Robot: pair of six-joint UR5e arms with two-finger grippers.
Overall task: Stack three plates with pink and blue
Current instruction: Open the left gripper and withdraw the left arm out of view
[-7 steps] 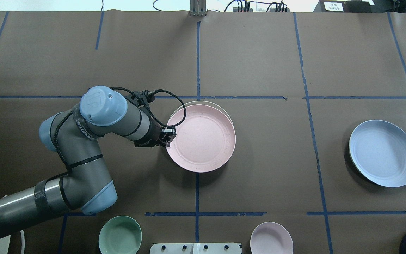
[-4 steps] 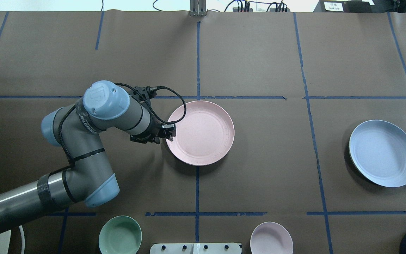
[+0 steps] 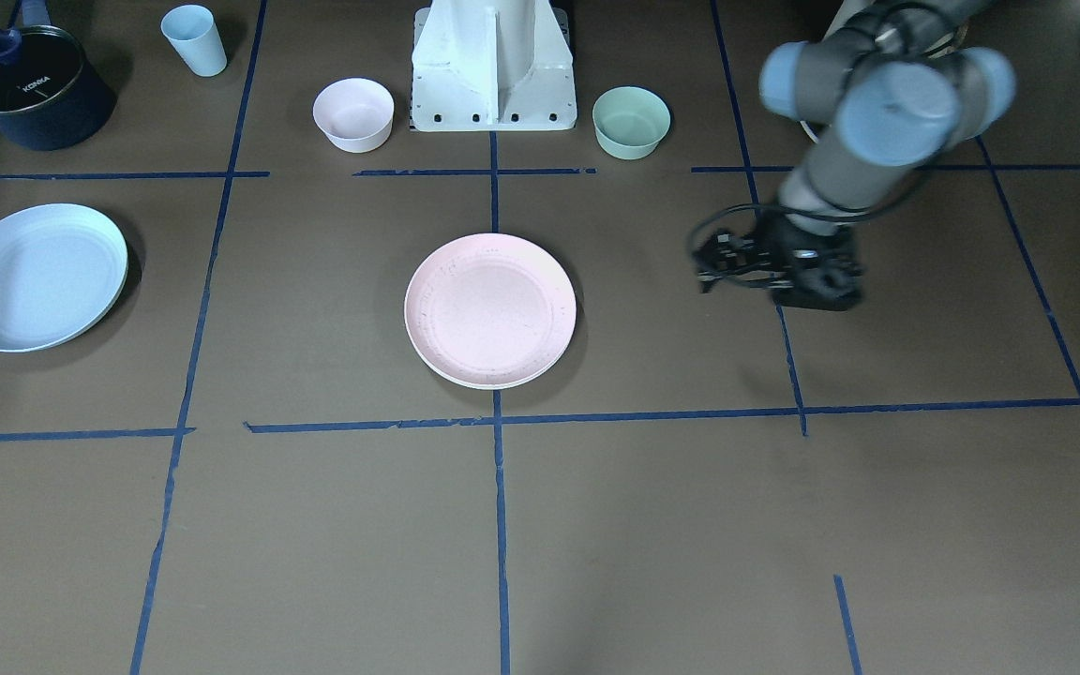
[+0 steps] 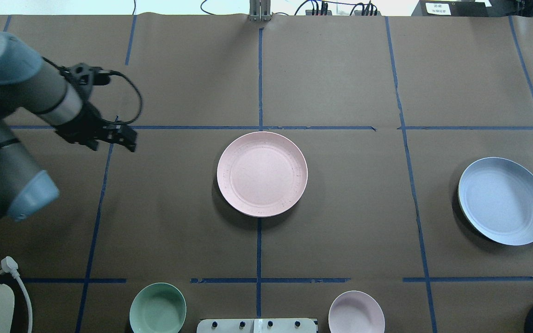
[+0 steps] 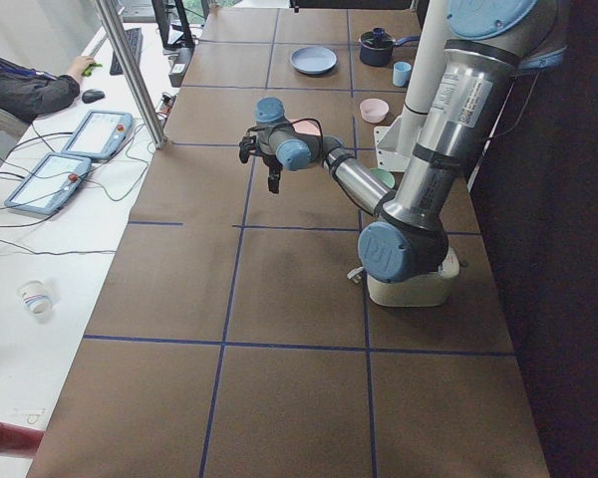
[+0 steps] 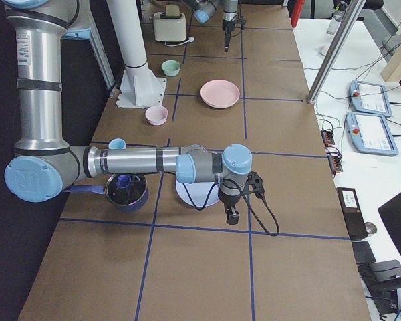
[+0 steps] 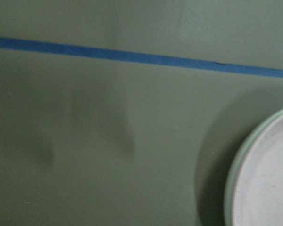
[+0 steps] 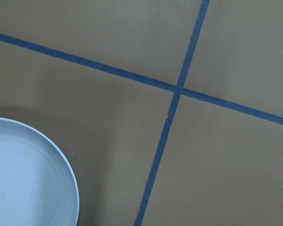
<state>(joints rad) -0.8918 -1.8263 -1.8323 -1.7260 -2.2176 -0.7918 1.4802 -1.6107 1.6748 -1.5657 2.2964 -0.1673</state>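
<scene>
overhead exterior shows the left arm (image 4: 30, 92) pulled back toward nine o'clock of the pink plate (image 4: 262, 173), now seated on the cream plate (image 3: 491, 385), so only the blue plate (image 4: 503, 201) at three o'clock remains to stack. the left gripper (image 4: 120, 138) holds nothing and the right gripper (image 6: 232, 217) hovers near the blue plate; i cannot tell whether either is open.

My left wrist view is coming through blurred, with the pink plate (image 7: 269, 188) running off its corner. The cream-white plate (image 3: 493, 384) is hiding beneath it, showing only a sliver of rim. The blue plate (image 8: 23, 174), near the right edge of the table (image 4: 340, 69), is getting cropped in my right wrist view. My left gripper (image 4: 127, 139) and right gripper (image 6: 232, 218) are showing too small and dark to read their jaws.
</scene>
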